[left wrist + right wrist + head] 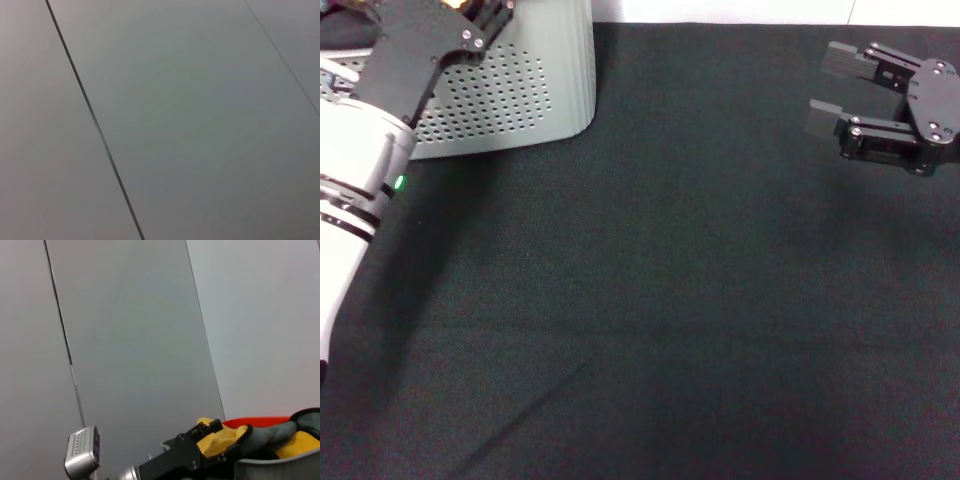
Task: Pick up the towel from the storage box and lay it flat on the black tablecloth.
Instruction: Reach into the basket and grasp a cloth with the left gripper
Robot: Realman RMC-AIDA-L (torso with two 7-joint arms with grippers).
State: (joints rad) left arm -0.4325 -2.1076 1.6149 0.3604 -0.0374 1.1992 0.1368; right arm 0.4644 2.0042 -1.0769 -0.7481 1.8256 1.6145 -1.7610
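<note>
1. The black tablecloth (670, 330): matte black sheet covering the whole near and middle ground, with faint creases running diagonally in the near left part. Nothing lies on its central area, which reads as the spot kept free for laying the towel flat.

2. The right gripper (830, 105): far right, hovering high above the cloth, well apart from the box. Its two fingers stand spread with a visible gap and hold nothing. It appears to be waiting off to the side, ready to help spread the fabric later.

3. The left gripper (485, 15): far left, at the end of the white arm, reaching up and over the rim of the box. Its fingertips pass out of view at the top edge, but they are open. The placement suggests a reach into the box for the towel.

4. The storage box (535, 90): pale grey-green bin at the far left, rounded corner, dotted perforated side facing the camera. It stands on the cloth.

5. The towel (277, 437): only a rumpled grey-green fold shows in the right wrist view, just above the box rim (280, 465), among yellow and orange items. By that showing it is not yet out of the box; edging and full shape are hidden.
</note>
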